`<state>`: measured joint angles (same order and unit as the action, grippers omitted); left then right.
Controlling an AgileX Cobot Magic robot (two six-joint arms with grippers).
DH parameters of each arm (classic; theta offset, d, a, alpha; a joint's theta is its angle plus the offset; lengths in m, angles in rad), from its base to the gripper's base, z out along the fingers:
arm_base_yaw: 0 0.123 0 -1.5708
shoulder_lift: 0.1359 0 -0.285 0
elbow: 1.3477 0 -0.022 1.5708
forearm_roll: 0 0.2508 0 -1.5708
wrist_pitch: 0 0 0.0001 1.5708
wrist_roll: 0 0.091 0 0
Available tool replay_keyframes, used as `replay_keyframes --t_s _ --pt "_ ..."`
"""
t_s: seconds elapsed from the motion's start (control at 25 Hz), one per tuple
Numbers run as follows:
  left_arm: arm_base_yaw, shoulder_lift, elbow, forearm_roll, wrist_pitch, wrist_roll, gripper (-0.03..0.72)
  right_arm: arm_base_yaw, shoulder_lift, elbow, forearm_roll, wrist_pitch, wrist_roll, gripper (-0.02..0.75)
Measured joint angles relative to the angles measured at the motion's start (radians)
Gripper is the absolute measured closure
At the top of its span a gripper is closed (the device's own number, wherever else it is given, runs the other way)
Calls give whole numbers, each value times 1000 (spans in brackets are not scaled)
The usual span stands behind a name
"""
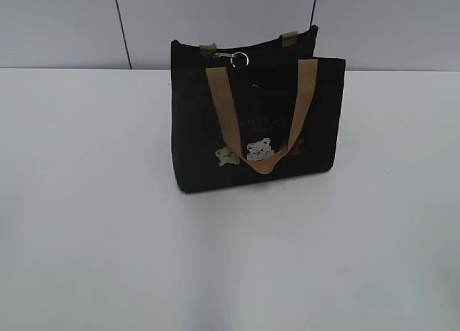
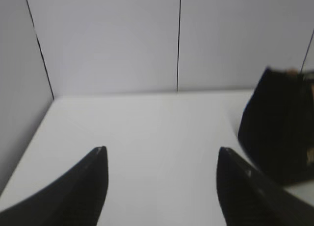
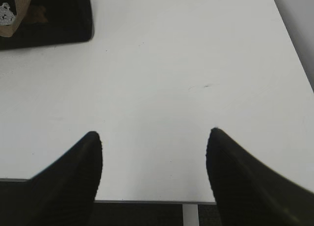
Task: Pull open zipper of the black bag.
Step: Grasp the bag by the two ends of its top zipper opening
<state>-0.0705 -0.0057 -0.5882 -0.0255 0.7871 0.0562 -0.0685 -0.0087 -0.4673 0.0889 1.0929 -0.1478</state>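
Note:
The black bag [image 1: 255, 123] stands upright on the white table, its front showing little bear patches and a tan handle [image 1: 262, 115] hanging down. The zipper runs along its top rim, with a shiny silver ring pull [image 1: 239, 59] near the left of the rim. Neither arm shows in the exterior view. My left gripper [image 2: 162, 150] is open over bare table, with the bag [image 2: 279, 128] off to its right. My right gripper [image 3: 153, 133] is open near the table's front edge, and a corner of the bag [image 3: 49, 15] lies at the far upper left.
The white table [image 1: 108, 238] stretches wide in front of and beside the bag. A pale panelled wall [image 1: 215, 22] rises right behind it. In the right wrist view, the table's front edge [image 3: 147, 201] and right edge show.

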Motion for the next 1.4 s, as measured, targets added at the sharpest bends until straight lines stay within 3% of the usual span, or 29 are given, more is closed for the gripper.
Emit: replay_keyframes --t_s 0.16,0.4,0.52,0.92,1.08,1.28,1.4 --pt "0 27 36 26 -268 0 177 0 0 0 0 0 0 236" --pt "0 208 177 18 -433 0 198 0 0 0 1 0 0 236" --pt "0 320 240 17 -604 0 201 0 0 0 1 0 0 236" --pt "-1 748 261 15 -986 0 220 0 0 0 1 0 0 236" --pt "-2 923 263 84 -1163 -12 233 0 0 0 1 0 0 236" --pt "-2 1149 263 330 -1479 -162 247 0 0 0 0 0 0 236" --pt "0 1316 262 415 -1684 -203 248 0 0 0 0 0 0 236"
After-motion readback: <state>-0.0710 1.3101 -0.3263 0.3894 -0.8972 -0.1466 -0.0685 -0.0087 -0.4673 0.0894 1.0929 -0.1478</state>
